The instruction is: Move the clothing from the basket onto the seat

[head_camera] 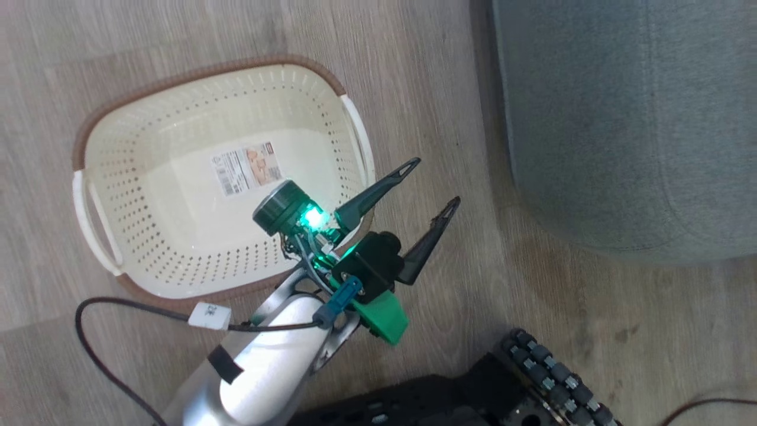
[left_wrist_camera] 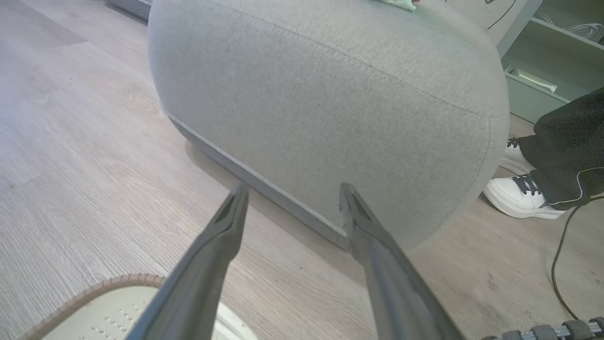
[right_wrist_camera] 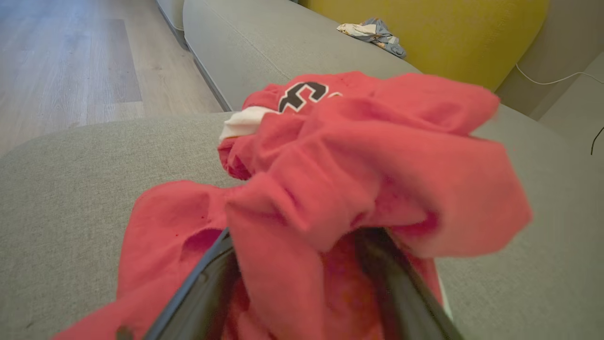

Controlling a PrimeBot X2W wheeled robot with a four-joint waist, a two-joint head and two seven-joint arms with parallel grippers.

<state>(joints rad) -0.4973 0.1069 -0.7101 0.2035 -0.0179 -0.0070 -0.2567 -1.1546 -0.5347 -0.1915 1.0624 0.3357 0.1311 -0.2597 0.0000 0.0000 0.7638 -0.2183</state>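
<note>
The cream basket (head_camera: 195,74) lies on the wood floor with just its label sticker (head_camera: 247,168) inside. My left gripper (head_camera: 436,180) hangs open and holds nothing above the floor just right of the basket's handle, its fingers (left_wrist_camera: 222,236) pointing at the side of the grey-green seat (left_wrist_camera: 330,94). One red garment lies bunched on the seat (right_wrist_camera: 94,165). The farther part shows a dark letter logo (right_wrist_camera: 302,94) and white trim. The nearer part (right_wrist_camera: 377,165) drapes over my right gripper (right_wrist_camera: 295,231) and hides its tips. Its fingers stand wide apart under the fabric.
A person's white shoes (left_wrist_camera: 519,198) and dark trousers stand beside the seat's far corner, near a green shelf (left_wrist_camera: 542,71). A yellow cushion (right_wrist_camera: 448,33) and a small patterned cloth (right_wrist_camera: 373,30) sit behind the clothing. My base (head_camera: 532,378) and a black cable (head_camera: 94,331) are close.
</note>
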